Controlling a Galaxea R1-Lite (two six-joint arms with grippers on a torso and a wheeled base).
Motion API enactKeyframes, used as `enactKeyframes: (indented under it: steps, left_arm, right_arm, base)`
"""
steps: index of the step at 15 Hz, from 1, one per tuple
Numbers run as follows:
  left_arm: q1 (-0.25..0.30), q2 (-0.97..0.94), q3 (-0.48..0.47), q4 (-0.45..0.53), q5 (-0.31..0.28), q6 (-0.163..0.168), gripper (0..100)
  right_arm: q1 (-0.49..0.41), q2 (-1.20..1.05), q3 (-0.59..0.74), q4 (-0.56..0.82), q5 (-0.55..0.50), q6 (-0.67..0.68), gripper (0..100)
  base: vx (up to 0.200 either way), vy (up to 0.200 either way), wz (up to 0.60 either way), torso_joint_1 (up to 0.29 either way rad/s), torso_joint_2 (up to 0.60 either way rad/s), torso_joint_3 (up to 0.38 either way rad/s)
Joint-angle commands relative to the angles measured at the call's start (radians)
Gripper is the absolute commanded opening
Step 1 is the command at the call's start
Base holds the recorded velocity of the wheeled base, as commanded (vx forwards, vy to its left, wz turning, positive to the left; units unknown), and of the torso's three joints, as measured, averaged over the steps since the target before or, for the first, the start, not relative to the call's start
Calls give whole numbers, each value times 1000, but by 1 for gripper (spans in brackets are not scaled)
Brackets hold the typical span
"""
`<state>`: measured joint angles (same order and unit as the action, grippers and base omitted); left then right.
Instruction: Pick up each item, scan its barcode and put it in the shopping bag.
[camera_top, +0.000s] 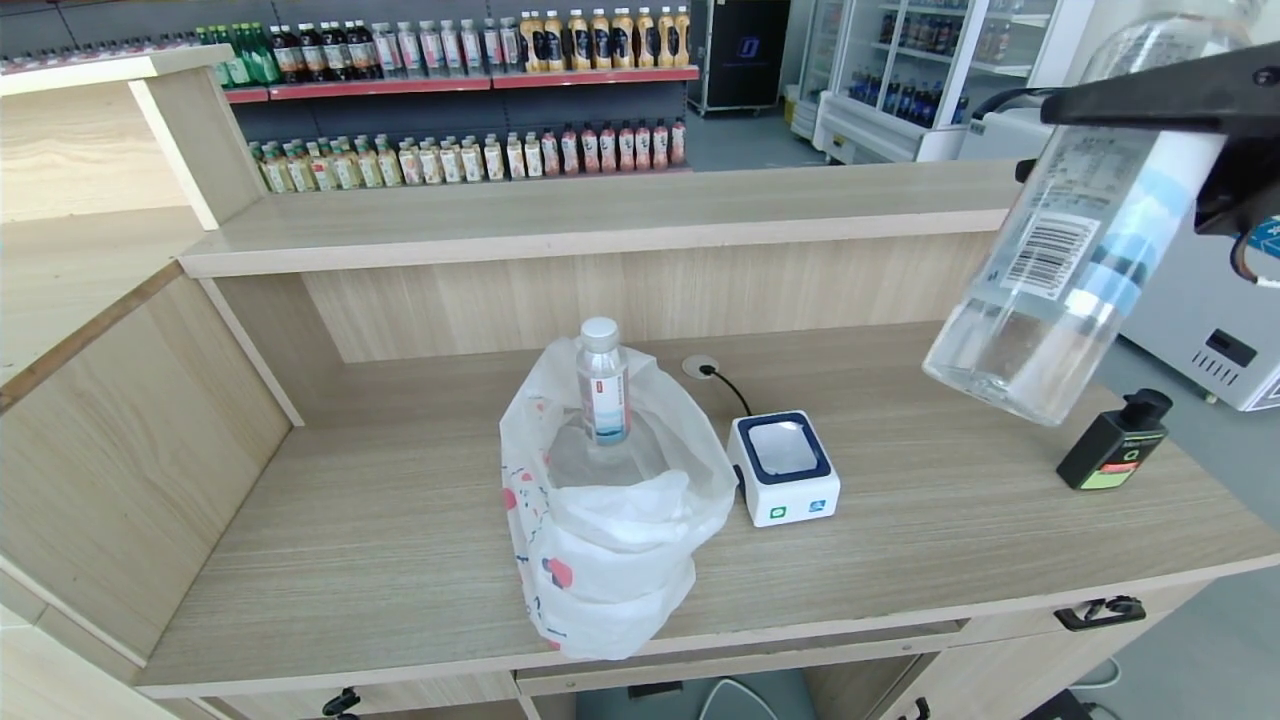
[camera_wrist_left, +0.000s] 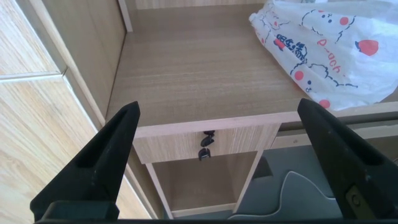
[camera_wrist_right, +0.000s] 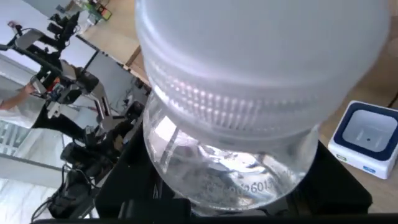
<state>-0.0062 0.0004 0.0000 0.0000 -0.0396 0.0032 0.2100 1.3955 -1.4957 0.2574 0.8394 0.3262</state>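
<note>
Wooden counter (camera_top: 950, 500) was the biggest thing, and it ran wide from side to side. A white plastic shopping bag (camera_top: 600, 560) with red spots stood open near the middle of it.

Up high, over the right end of the counter, was a big clear bottle (camera_top: 1050, 300). It was tilted, with its bottom pointing down and toward the middle. Its barcode label (camera_top: 1050, 255) faced the head camera. The right gripper (camera_top: 1190, 150) had its black fingers squeezed tight around the bottle's upper part.

The left gripper (camera_wrist_left: 217, 168) hung by the front edge of the counter, to the left of the bag. Its two fingers were spread far apart with nothing between them.

A white scanner box (camera_top: 785, 480) with a blue top sat just beside the bag, on its right. A black cord (camera_top: 728, 390) ran from it to a hole in the counter.

A small bottle (camera_top: 603, 390) with a white cap stood upright inside the bag. A little black pump bottle (camera_top: 1115, 445) stood near the right end, well apart from the scanner box.
</note>
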Motion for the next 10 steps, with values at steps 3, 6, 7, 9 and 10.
enactKeyframes:
  steps: [3, 6, 7, 9, 10]
  left_arm:
    - [0, 1, 0, 0, 0, 0, 100]
    - [0, 1, 0, 0, 0, 0, 100]
    - [0, 1, 0, 0, 0, 0, 100]
    - [0, 1, 0, 0, 0, 0, 100]
    - [0, 1, 0, 0, 0, 0, 100]
  right_arm:
    - [146, -39, 6, 3, 6, -78, 0]
    - [210, -56, 65, 9, 10, -226, 0]
    - [232, -64, 80, 9, 10, -242, 0]
    - [266, -93, 98, 9, 10, -259, 0]
    - [272, -101, 101, 9, 10, -259, 0]
  base:
    - [0, 0, 0, 0, 0, 0]
    - [0, 0, 0, 0, 0, 0]
    - [0, 0, 0, 0, 0, 0]
    - [0, 0, 0, 0, 0, 0]
    - [0, 0, 0, 0, 0, 0]
